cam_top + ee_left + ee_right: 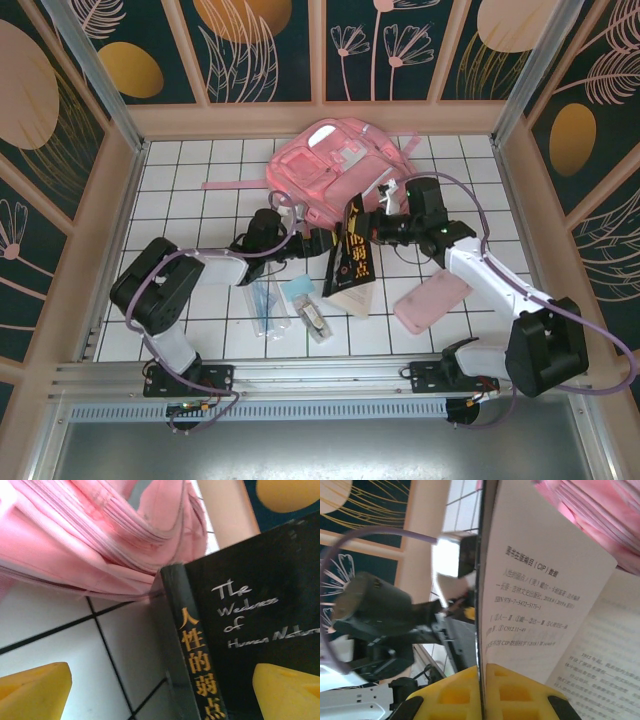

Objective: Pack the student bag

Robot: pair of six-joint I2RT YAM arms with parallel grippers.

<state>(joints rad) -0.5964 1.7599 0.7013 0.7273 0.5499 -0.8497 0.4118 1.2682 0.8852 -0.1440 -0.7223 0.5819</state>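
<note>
Right gripper (482,677) pinches the black book (350,262) tight, left gripper (160,692) gapes wide beside it, on the near side of the student bag (335,165).

We see the left arm (210,268) at lower left and the right arm (480,270) at lower right of the top view, built of white links and black joint housings with lilac cable (385,531), while the left gripper (161,690) and right gripper (482,692) carry blocky yellow fingers (35,692).

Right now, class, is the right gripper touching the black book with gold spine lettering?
Touching. In the right wrist view the right gripper has its yellow fingers shut on the black book, whose cover stands edge-on between them, no gap.
</note>
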